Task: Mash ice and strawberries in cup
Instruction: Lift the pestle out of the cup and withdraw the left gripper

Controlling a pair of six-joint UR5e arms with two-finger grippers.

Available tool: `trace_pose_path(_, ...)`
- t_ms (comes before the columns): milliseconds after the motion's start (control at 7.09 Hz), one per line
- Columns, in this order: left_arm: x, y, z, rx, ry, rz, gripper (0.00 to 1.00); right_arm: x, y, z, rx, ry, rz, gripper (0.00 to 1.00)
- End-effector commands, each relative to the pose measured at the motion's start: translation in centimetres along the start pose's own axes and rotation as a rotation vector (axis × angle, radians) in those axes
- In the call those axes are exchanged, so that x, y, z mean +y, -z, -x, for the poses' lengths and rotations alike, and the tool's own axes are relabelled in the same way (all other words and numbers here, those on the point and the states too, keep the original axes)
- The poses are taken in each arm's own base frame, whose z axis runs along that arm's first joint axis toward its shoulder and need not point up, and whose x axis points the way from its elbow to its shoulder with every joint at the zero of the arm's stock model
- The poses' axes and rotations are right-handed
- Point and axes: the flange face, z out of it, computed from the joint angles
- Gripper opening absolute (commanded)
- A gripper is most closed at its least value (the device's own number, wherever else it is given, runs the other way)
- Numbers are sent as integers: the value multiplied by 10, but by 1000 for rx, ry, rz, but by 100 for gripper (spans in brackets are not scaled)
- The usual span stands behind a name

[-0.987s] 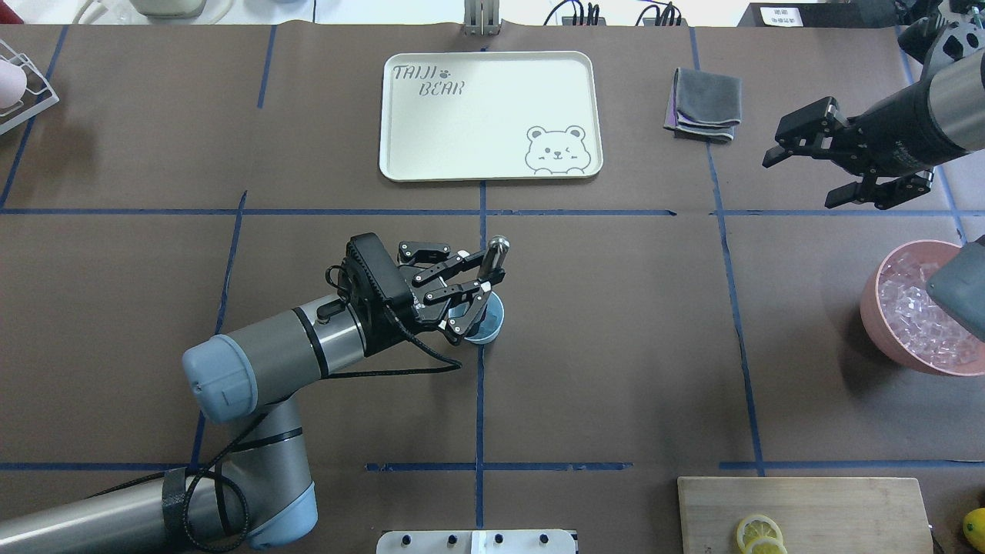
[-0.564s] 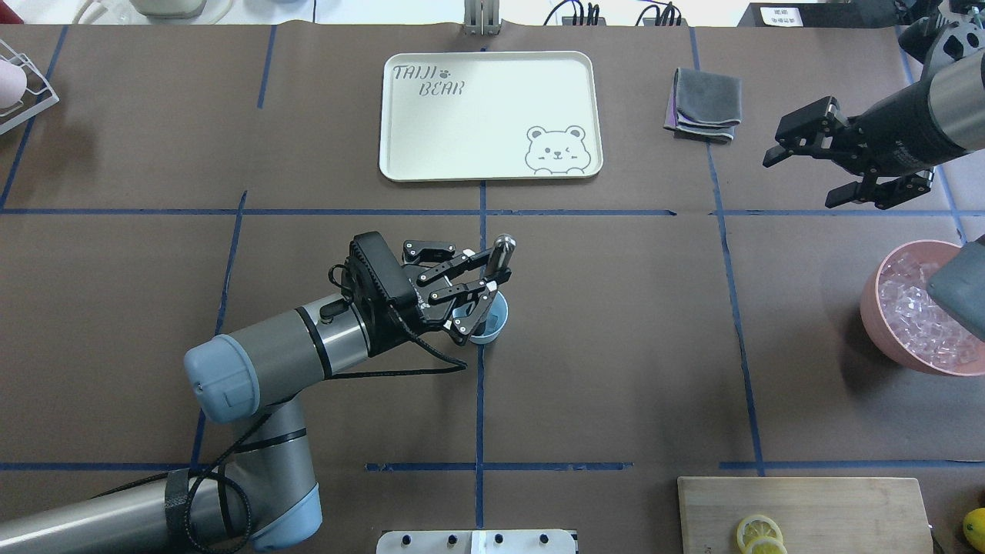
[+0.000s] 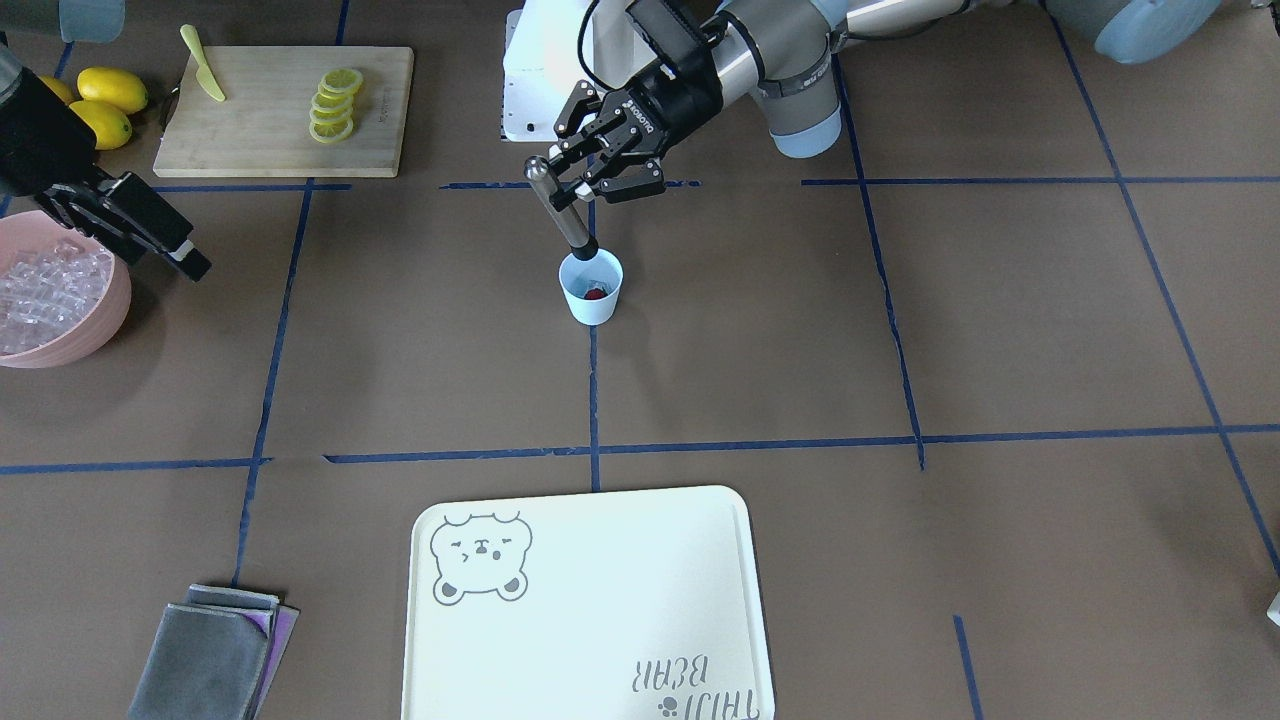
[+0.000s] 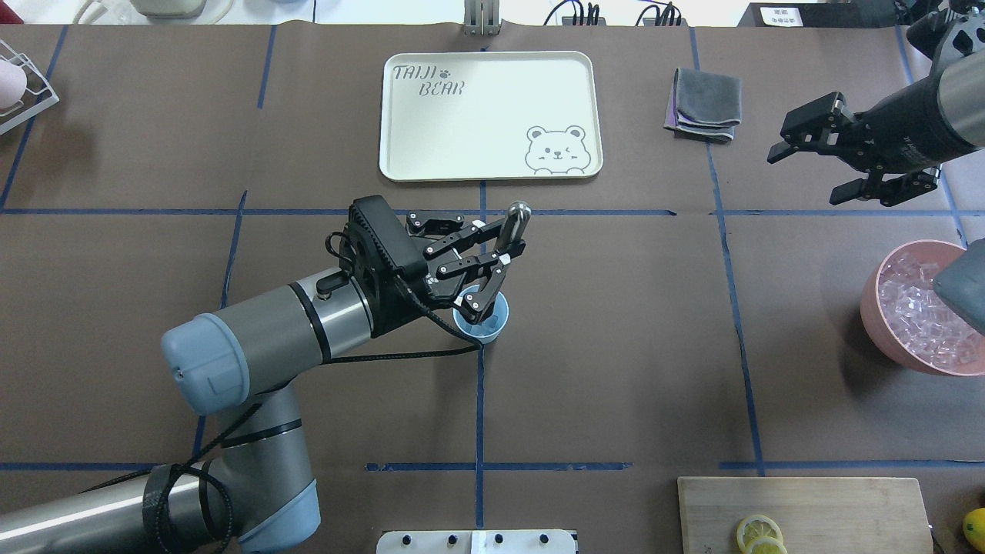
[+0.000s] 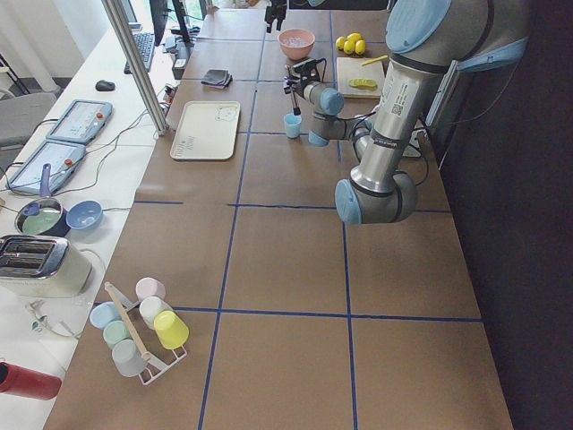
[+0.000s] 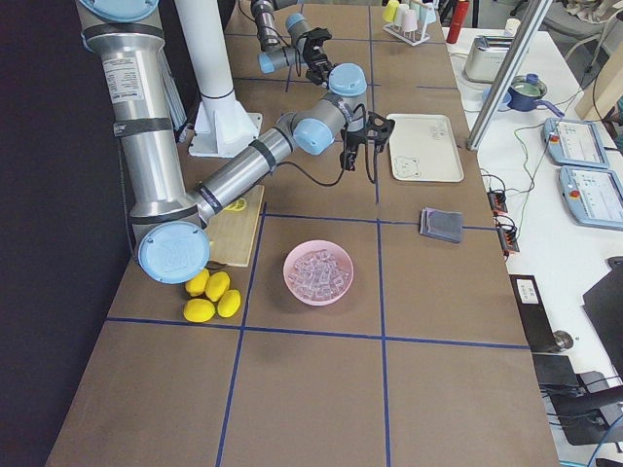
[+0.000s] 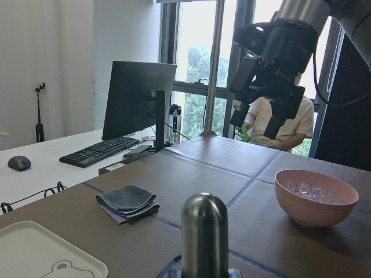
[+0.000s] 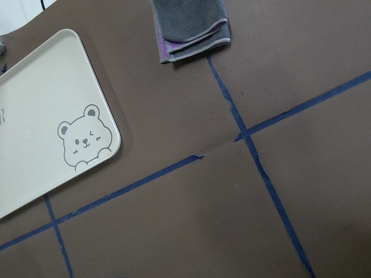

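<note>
Robotics lab, bench setup: left arm [image 4: 262, 338], right arm [image 4: 946, 108] (UR5e) over table [image 4: 616, 346] w/ brown paper + blue tape grid [image 4: 479, 415]; teach pendants [image 5: 79, 121] on side bench [image 5: 94, 193]; monitor [image 7: 139, 95], keyboard [image 7: 101, 152] by windows [image 7: 194, 52].

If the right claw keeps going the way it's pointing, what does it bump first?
Probably the brown table, near the blue tape crossing by the grey cloth. The right claw tilts down with nothing beneath it, though depth is unclear.

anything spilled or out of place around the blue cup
Nothing stands out. The cup stands upright with the strawberry piece inside, no spill around it; the left pincer holds the masher tilted, tip at the cup's mouth.
</note>
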Motion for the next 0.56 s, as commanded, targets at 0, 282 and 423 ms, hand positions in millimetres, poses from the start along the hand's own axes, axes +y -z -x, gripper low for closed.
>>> trace_pose_path(0,6,17,40,-115,-45,141,0,-1,2,-1,-2,-1,-2,100)
trace_pose_path(282,4,19,95,-279,61,244,0,-1,2,-1,-1,-1,-4,100)
trace_pose_path(423,12,23,118,-352,102,308,0,0,3,-1,-3,0,-3,100)
